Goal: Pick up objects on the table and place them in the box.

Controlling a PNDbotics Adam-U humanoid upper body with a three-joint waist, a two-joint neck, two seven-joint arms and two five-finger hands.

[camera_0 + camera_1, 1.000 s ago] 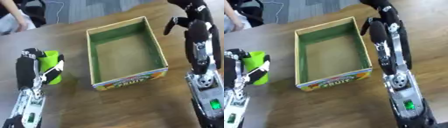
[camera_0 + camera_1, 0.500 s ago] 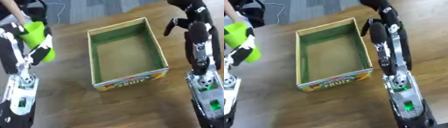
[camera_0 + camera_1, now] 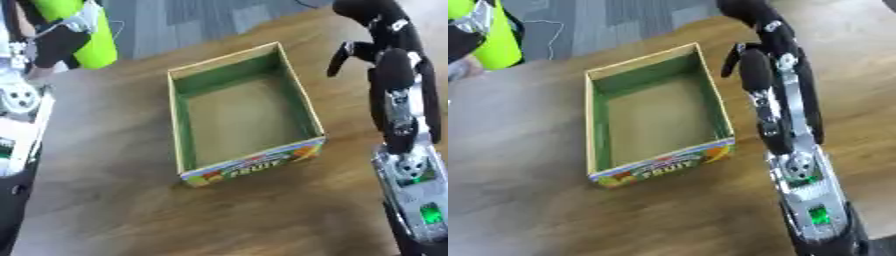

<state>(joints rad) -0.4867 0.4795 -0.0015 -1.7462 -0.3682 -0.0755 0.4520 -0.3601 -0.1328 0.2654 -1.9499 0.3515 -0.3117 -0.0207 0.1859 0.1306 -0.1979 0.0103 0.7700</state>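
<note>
The wooden surface (image 3: 114,200) fills most of the scene. The box (image 3: 184,150), green inside with a "FRUIT" label on its near wall, sits open and empty at its middle. The right arm reaches up the right side, close beside the box; its hand (image 3: 372,22) hangs right of centre with fingers curled down, holding nothing. At the far left, the left hand (image 3: 52,40) is raised above the surface, wrapped around a lime-green cylinder (image 3: 83,30), left of and beyond the box.
</note>
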